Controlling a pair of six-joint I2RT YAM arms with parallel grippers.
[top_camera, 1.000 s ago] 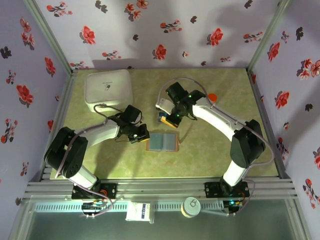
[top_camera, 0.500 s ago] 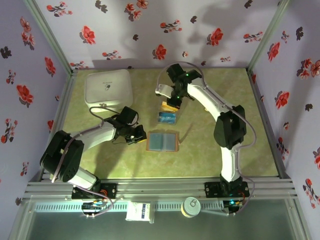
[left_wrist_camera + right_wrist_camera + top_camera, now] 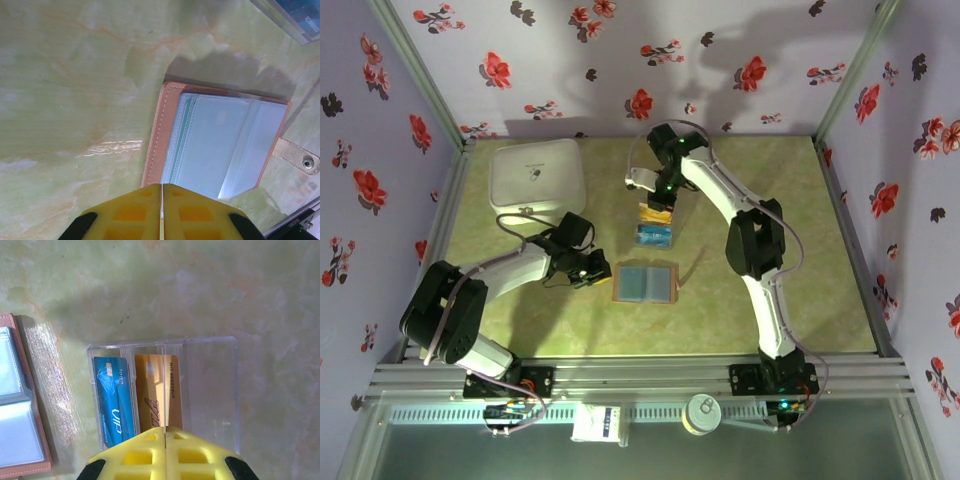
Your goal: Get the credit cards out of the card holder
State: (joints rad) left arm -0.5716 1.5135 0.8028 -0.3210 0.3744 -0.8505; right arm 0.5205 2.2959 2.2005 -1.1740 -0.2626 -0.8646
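Left hand (image 3: pixel 592 270): overhead, clenched and empty, just left of the open card holder (image 3: pixel 645 282) on the worktop (image 3: pixel 780 200).
Right hand (image 3: pixel 655 203): overhead, clenched and empty, beyond the card holder's far edge.
Left wrist camera: yellow fingers (image 3: pixel 135 210) pressed together at the card holder's brown edge; blue-grey pockets face up.
Right wrist camera: credit cards (image 3: pixel 112 402), one blue and one orange, lie in adjoining compartments of a clear box (image 3: pixel 210 390) beside the card holder.
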